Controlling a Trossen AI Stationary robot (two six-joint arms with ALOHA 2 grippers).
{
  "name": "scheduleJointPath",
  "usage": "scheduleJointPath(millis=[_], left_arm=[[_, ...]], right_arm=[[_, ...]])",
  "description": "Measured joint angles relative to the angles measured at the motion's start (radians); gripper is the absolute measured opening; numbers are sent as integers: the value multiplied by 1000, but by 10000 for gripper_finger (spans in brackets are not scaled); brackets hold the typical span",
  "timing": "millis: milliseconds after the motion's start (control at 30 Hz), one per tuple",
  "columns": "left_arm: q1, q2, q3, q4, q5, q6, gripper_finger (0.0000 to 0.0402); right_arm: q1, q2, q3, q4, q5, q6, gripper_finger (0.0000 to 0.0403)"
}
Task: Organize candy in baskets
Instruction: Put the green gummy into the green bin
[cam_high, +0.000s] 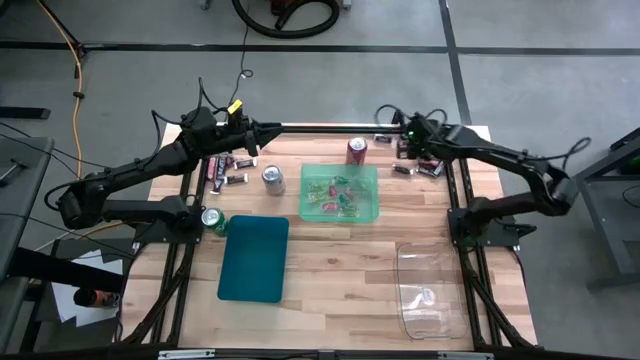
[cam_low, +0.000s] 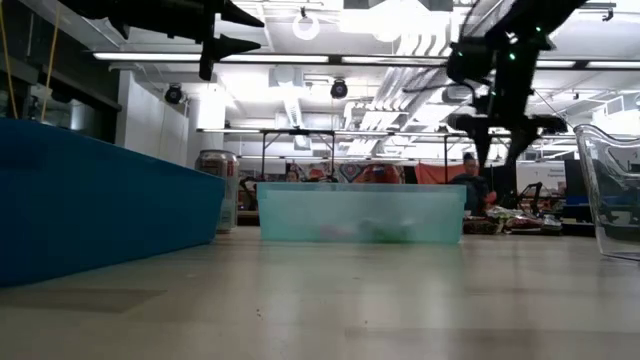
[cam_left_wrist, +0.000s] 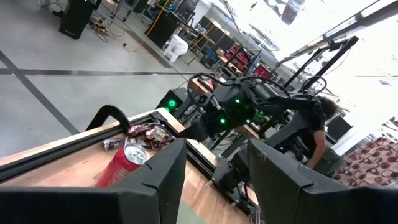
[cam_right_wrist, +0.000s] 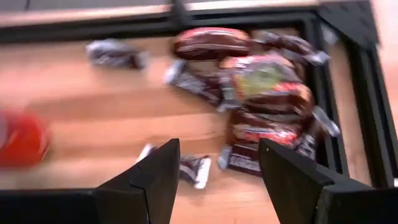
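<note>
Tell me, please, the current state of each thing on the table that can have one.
Left gripper: open, empty.
Right gripper: open, empty, above the candy pile.
Green basket: holds some candies.
Teal basket: empty.
Clear basket: looks empty.
Red can: upright.
Silver can: upright.
Green can: upright.

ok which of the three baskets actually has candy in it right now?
The translucent light green basket at mid-table, beside the red can: small wrapped candies lie inside it. The dark teal basket and the clear basket show nothing inside.
</note>
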Motion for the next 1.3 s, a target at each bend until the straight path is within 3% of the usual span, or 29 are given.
scheduleJointPath(millis=[433,967,1133,1300], left_arm=[[0,0,0,0,-1,38,159],[2,0,0,0,-1,45,159],[2,0,0,0,-1,45,159],[2,0,0,0,-1,41,159]], right_arm=[[-168,53,-209,350,-25,527,210],[-301,255,-146,460,-56,650,202],[-300,261,-143,442,-54,630,147],[-289,237,-143,431,-51,516,21]])
